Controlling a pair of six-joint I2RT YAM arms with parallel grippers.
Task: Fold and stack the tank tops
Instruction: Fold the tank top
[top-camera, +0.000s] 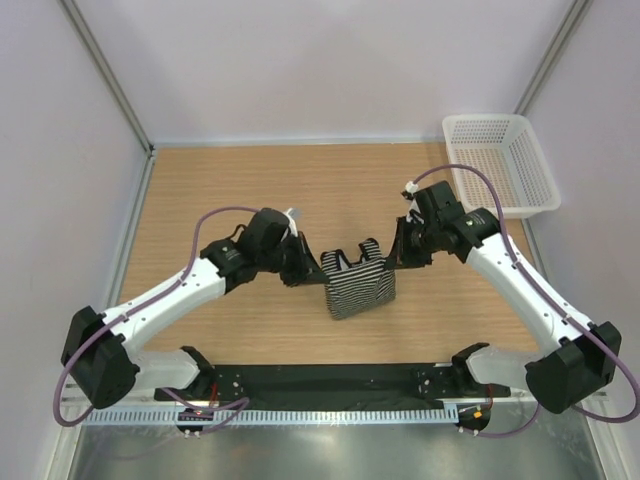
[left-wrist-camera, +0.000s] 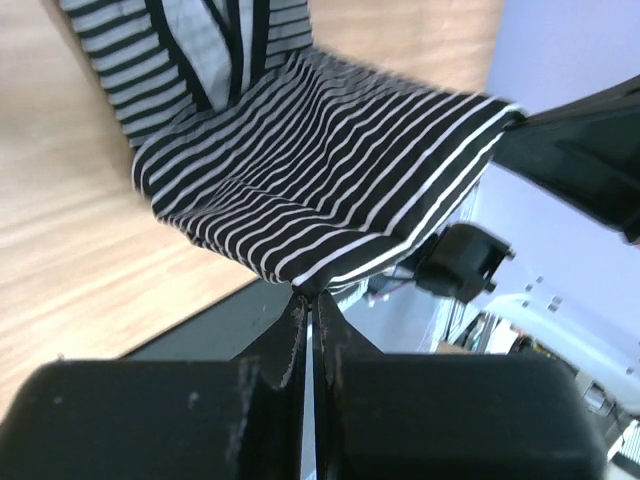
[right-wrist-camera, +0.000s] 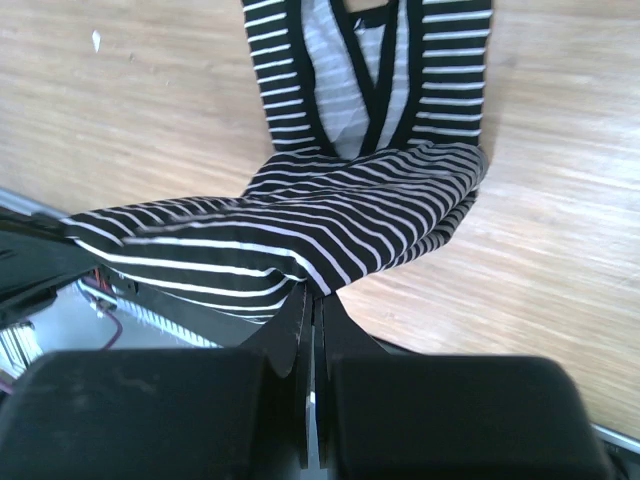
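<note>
One black-and-white striped tank top (top-camera: 358, 281) is stretched between my two grippers above the middle of the wooden table. My left gripper (top-camera: 313, 268) is shut on its left corner and my right gripper (top-camera: 392, 258) is shut on its right corner. In the left wrist view the striped fabric (left-wrist-camera: 330, 160) runs out from the closed fingertips (left-wrist-camera: 310, 297); its neck and strap end rests on the wood. The right wrist view has the tank top (right-wrist-camera: 300, 225) pinched at the jaw tips (right-wrist-camera: 320, 292), lifted in a fold over the flat black-trimmed neck part (right-wrist-camera: 365, 80).
A white plastic mesh basket (top-camera: 502, 160) stands at the back right corner of the table. Grey walls close the table on three sides. The black base rail (top-camera: 330, 385) runs along the near edge between the arm bases.
</note>
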